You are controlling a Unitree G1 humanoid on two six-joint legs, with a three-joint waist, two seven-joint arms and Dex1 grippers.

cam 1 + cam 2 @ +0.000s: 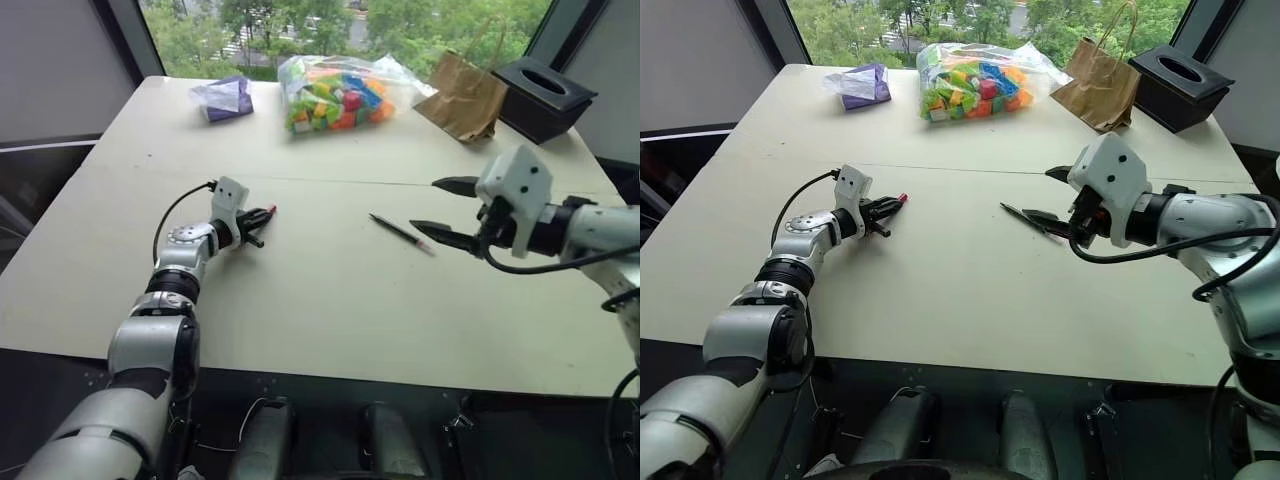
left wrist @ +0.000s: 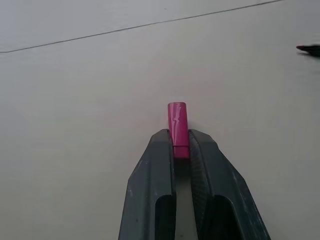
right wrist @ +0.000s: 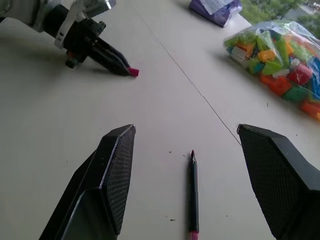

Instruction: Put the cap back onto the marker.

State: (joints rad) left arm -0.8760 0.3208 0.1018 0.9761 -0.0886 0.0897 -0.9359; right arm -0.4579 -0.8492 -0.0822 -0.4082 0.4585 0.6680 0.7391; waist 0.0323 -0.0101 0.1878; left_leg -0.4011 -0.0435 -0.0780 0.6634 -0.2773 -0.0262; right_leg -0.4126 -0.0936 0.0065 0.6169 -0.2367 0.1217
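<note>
Cap is sitting pinched between the left end effector fingertips, jaws fully closed on it, roughly half its red length sticking out past the tips. In the right wrist view the same end effector is hovering low over the counter, cap end pointing toward the marker. Can't tell whether the cap is touching the surface.

Right end effector is standing wide open, gripping nothing, touching nothing. Marker is lying flat on the counter, directly below and between the two spread fingers, clear of both. It's running roughly along the end effector's pointing direction, one end pointing away from the end effector toward the counter seam, the other, red-tipped, end toward the wrist.

Left end effector is sitting well apart from the right one, across the counter from it, with the marker much nearer the right one.

Bag of blocks, paper bag and black box are sitting far beyond both end effectors at the counter's back edge.
</note>
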